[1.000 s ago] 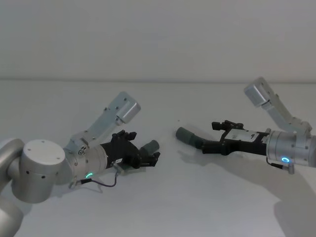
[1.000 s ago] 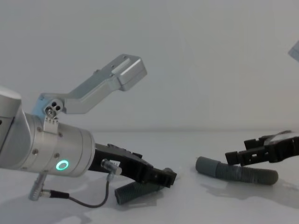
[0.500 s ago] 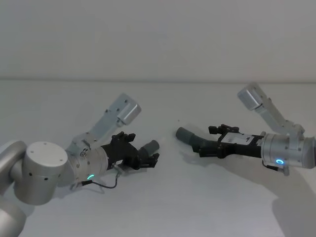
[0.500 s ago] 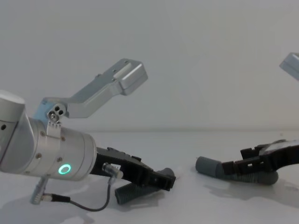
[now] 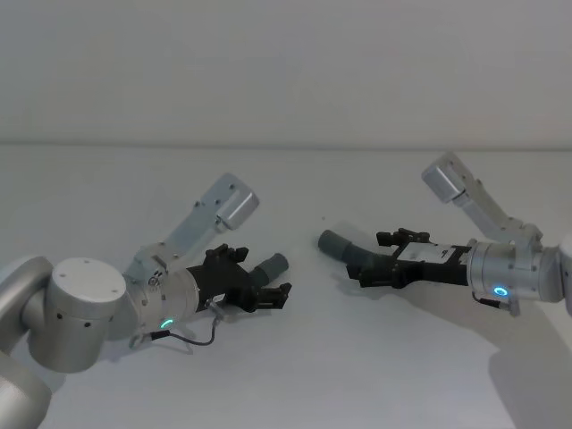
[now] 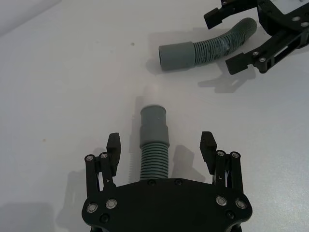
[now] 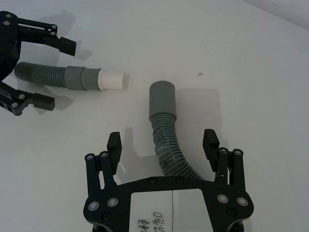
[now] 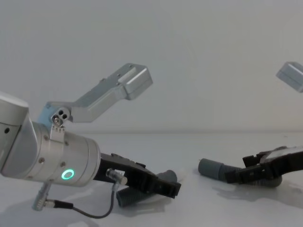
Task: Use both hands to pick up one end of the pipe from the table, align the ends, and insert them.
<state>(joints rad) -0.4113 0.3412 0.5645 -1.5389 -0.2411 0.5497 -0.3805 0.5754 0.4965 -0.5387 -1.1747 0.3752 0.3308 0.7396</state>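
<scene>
The left gripper (image 6: pixel 161 143) stands wide open, jaws either side of the short hose (image 6: pixel 155 157) without touching it. The right gripper (image 7: pixel 162 139) is equally wide, straddling the curved long hose (image 7: pixel 166 145), also untouched. Both hoses lie apart on the table (image 5: pixel 295 366).

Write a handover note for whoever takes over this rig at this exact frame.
Left end effector: open, low over the table, straddling the ribbed part of the short hose.
Right end effector: open, straddling the ribbed part of the long hose.
Both hoses lie on the table, their cuffs nearest each other with a gap between.
Done: approach; nothing gripped yet.
Left: close both, lift, align cuffs, insert.
</scene>
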